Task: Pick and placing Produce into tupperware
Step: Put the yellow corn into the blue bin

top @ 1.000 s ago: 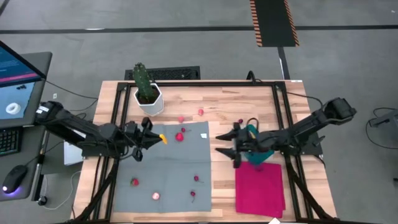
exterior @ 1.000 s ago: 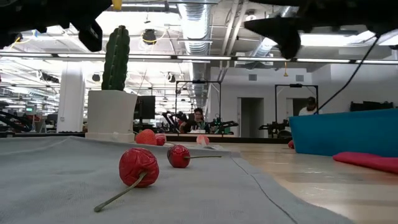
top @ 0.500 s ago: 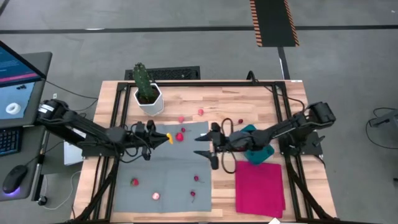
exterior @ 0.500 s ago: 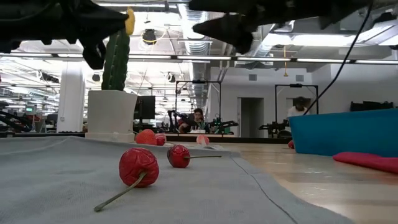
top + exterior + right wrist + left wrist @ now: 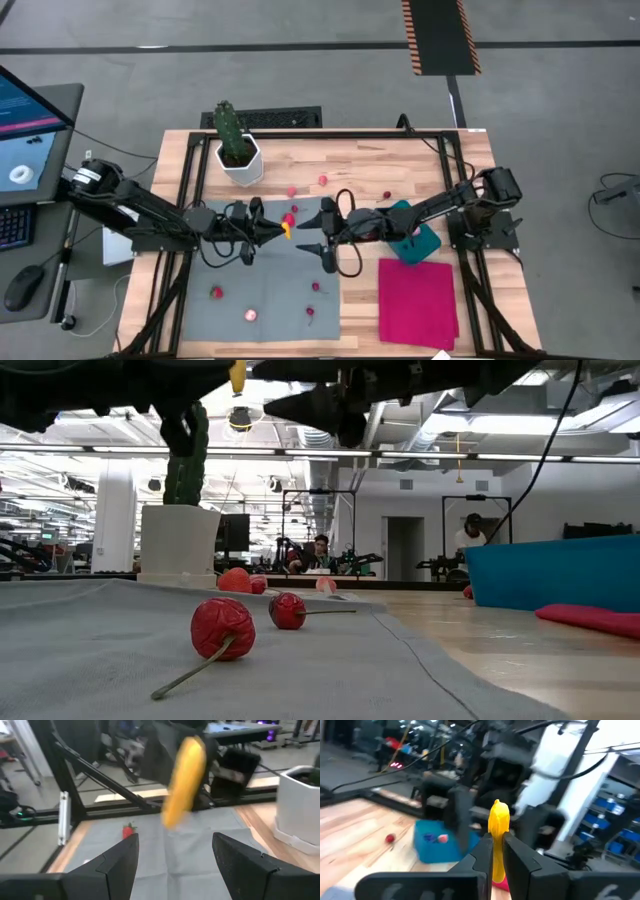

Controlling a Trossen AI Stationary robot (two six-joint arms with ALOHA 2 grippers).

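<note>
My left gripper (image 5: 277, 230) is shut on a small yellow piece of produce (image 5: 498, 820) and hovers over the grey cloth (image 5: 265, 275). Facing it from the right, my right gripper (image 5: 325, 230) stands open, its fingers either side of the yellow piece's line but apart from it (image 5: 184, 780). The teal tupperware (image 5: 408, 213) sits right of the grey cloth, partly under the right arm, with small pieces inside (image 5: 436, 838). More red and pink produce lies on the cloth (image 5: 290, 218) (image 5: 216, 293) (image 5: 222, 628) and on the wood (image 5: 323, 180). My left gripper pinches the yellow piece between its two fingers by its near end (image 5: 496, 851); the rest sticks out past the fingertips. The fingers (image 5: 519, 854) come about level from the table's left. The piece is lifted clear above the grey cloth.
A green cactus (image 5: 229, 127) in a white pot (image 5: 242, 162) stands at the far left of the table. A magenta cloth (image 5: 417, 302) lies near the front right, beside the tub. Black frame rails (image 5: 455, 175) run along the table's sides.
My left gripper has carried the yellow piece toward the table's right, over the grey cloth. My right gripper, staying open, has moved left from over the tupperware to the cloth's right part, and the two now face each other closely.
</note>
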